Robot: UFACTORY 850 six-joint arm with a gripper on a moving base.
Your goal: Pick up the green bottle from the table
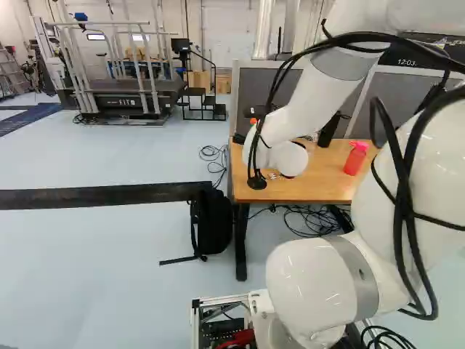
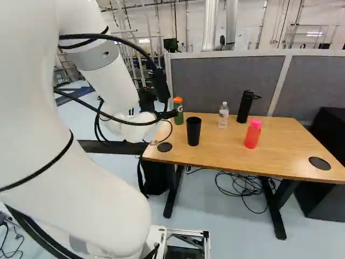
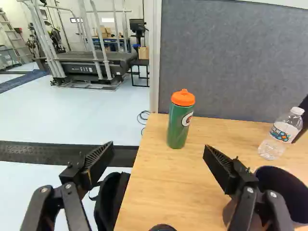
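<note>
At the desk's far edge rises the gray partition, the backdrop to my reach, standing just behind the thing I want. Below it spreads the wooden desk, and the green bottle stands upright on it, close to that far edge and near the side edge where the floor begins. My fingers are wide apart with nothing between them, one at either side of the path ahead. The bottle lies ahead, beyond the tips, a little off my midline toward the side of the black cup. Its long axis runs straight up from the wood, across the direction in which I close, so I judge a level grip around its body would suit, with no roll needed. What the approach calls for is a small shift to the cup's side and then a reach forward, low enough to straddle the body rather than catch the orange cap. That shift has a price: the finger on that side already overlaps the cup in my wrist view, and sinking too early could knock it. Overreaching might push the bottle back into the partition.
</note>
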